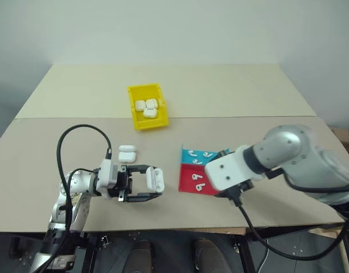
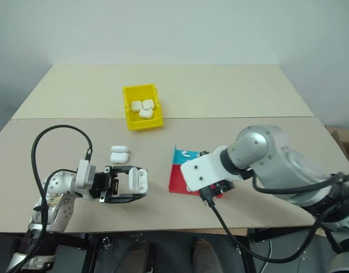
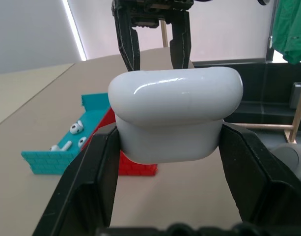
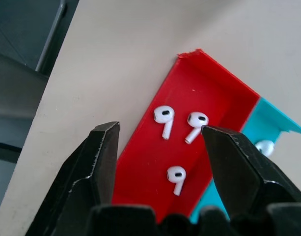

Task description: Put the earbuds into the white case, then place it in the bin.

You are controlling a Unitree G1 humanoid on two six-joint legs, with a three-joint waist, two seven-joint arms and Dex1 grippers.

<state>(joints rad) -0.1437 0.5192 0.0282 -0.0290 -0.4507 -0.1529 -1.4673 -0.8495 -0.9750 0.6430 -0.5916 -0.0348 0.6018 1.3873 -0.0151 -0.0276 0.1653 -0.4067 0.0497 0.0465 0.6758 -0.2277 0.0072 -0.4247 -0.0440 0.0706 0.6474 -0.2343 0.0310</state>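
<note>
Head views:
Bench [image 1: 220, 91]: beige, carrying everything here.
Bin [image 1: 137, 114]: yellow, near the middle of the bench, toward its far edge; three white cases lie inside it.
Spare case [image 1: 127, 153]: one more white case on the bare bench, between the bin and the near edge, just beyond the left hand.
Left hand [image 1: 148, 186]: by the near edge on the left, pointing level toward the right, its black fingers clamped on the white case [image 1: 154, 178].
Tray [image 1: 188, 182]: flat, one half red and one half teal, right of the middle near the near edge.
Earbuds [image 1: 198, 177]: white stemmed pieces lying loose in both halves of the tray.
Right arm: reaches in from the right over the tray; its hand is hidden beneath the wrist here.

Left wrist view:
White case [image 3: 175, 115]: lid open, pinched on both sides between the left hand's fingers [image 3: 91, 182].
Right hand [image 3: 152, 44]: beyond the case, fingers apart, above the bench.
Tray [image 3: 135, 167]: behind the case, earbuds in its teal half.

Right wrist view:
Right hand [image 4: 160, 142]: fingers apart and empty, pointing down over the tray's red half.
Earbuds [image 4: 177, 177]: three on the red, between the fingertips; another on the teal.
</note>
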